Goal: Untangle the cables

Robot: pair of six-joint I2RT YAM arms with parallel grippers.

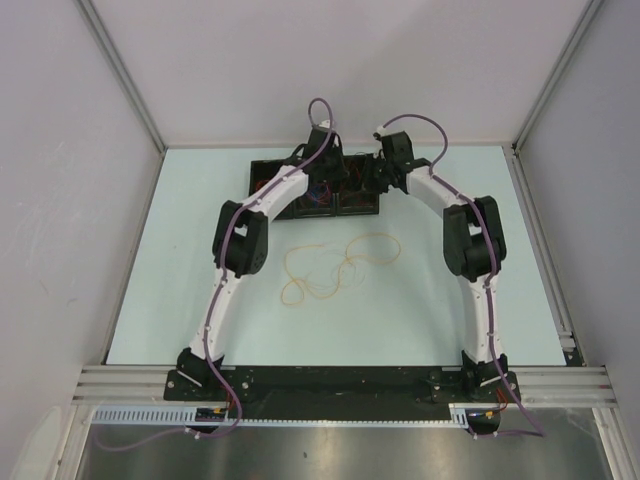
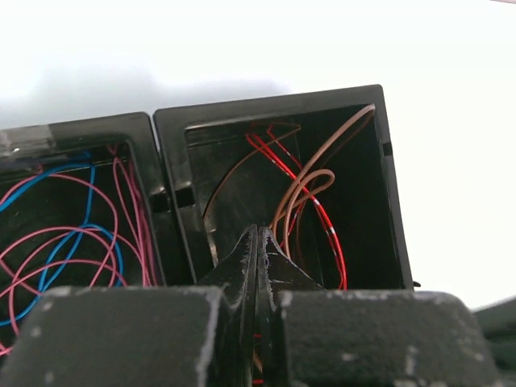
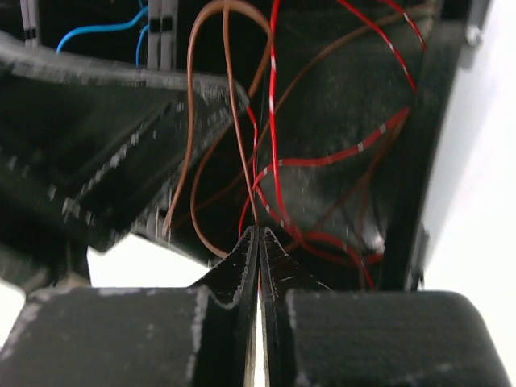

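An orange-yellow cable (image 1: pixel 335 265) lies in loose loops on the table. Both arms reach into a black compartment tray (image 1: pixel 262 180) at the back. In the left wrist view, red (image 2: pixel 322 214) and brown (image 2: pixel 310 165) cables curl in one compartment, and pink (image 2: pixel 48 246) and blue (image 2: pixel 89 185) cables in the one beside it. My left gripper (image 2: pixel 258 234) (image 1: pixel 320 183) is shut over the red-and-brown compartment, with slivers of red and brown in the slit between its fingers. My right gripper (image 3: pixel 258 230) (image 1: pixel 385 180) is shut, with a brown cable (image 3: pixel 191 121) and a red cable (image 3: pixel 274 121) running into its tip.
The tray's black walls (image 2: pixel 169 161) stand close around both grippers. A black serrated part (image 3: pixel 121 161) sits just left of my right gripper. A blue cable (image 3: pixel 89 32) shows behind it. Metal rails border the table's sides and near edge (image 1: pixel 340 380).
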